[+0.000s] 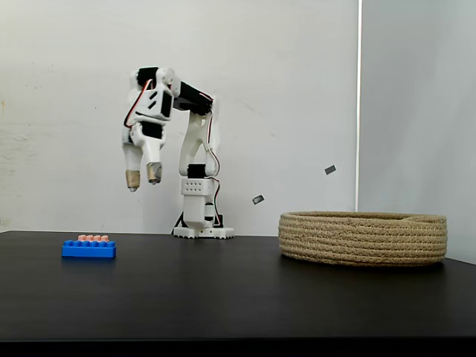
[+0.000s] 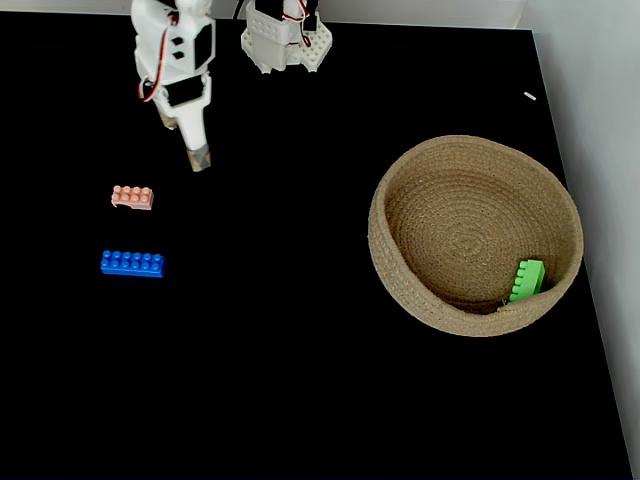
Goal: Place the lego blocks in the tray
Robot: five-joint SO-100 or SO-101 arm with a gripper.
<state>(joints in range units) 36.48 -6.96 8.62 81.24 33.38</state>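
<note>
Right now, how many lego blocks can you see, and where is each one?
3: a green block inside the basket, and a blue block and an orange-pink block on the black table, apart. None seems hidden.

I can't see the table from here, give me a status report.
Gripper open, empty, raised above the table. Green brick in the basket; pink brick and blue brick on the table. Nothing in the way.

No text, label, brand, number or sign can be read on anything in either fixed view.
</note>
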